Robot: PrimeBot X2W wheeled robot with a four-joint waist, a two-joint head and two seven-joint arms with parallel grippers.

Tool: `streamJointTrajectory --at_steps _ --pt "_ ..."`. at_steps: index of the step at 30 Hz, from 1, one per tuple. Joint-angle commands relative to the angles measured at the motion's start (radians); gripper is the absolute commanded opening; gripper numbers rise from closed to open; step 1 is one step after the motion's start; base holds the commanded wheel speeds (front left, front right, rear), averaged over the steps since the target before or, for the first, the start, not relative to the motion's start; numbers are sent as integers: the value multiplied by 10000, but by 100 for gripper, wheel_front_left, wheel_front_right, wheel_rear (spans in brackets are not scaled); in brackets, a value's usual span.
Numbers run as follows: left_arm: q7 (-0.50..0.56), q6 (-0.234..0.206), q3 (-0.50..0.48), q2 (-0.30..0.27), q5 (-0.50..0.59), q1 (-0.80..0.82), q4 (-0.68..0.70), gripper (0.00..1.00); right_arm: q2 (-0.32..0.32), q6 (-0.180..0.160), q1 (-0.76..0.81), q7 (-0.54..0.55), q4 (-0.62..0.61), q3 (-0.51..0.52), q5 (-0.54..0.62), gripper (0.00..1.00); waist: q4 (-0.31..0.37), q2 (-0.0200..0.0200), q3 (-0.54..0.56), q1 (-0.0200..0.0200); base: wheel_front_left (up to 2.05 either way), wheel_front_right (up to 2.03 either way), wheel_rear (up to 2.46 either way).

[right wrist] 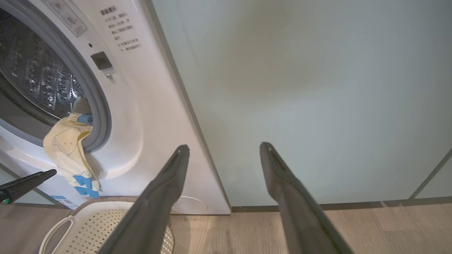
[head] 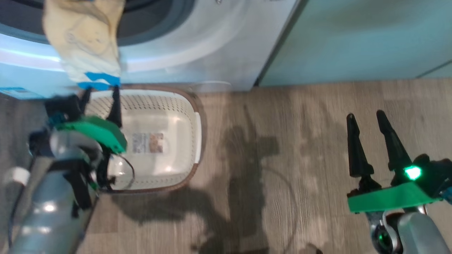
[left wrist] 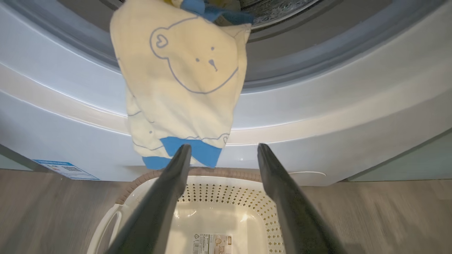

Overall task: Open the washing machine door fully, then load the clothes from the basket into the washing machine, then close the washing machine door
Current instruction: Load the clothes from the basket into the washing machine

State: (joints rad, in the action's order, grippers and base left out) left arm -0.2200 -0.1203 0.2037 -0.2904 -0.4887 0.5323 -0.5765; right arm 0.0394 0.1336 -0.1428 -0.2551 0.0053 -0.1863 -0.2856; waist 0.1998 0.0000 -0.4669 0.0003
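Left gripper [left wrist: 224,148] hangs spread wide, gripping nothing. Just ahead of its tips the clothes [left wrist: 183,81] drape out of the washing machine [left wrist: 317,116] opening and down its white front. Beneath the fingers sits the basket [left wrist: 229,197]. Right gripper [head: 365,116], likewise released, hovers well apart above the floor [head: 265,123].

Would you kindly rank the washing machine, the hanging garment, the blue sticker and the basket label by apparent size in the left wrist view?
1. washing machine
2. garment
3. blue sticker and basket label: both small and alike; the frame edge cuts the label off, so I leave them unranked.
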Motion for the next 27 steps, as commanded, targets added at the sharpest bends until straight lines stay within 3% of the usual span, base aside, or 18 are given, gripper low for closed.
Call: streamJointTrajectory --at_steps 1,13,27 --pt "-26 20 -349 -476 -32 360 88 100 108 -29 -203 -67 -348 -210 -78 100 296 0 -416 -3 0 0 0" --pt "-90 299 -318 -933 96 2380 -1741 100 108 -29 -680 -67 -460 -418 -736 100 988 0 -1381 -3 0 0 0" --pt "-353 -259 -886 -1175 -67 2946 -2497 100 108 -29 -764 -67 -476 -406 -1036 100 1018 0 -1534 -3 0 0 0"
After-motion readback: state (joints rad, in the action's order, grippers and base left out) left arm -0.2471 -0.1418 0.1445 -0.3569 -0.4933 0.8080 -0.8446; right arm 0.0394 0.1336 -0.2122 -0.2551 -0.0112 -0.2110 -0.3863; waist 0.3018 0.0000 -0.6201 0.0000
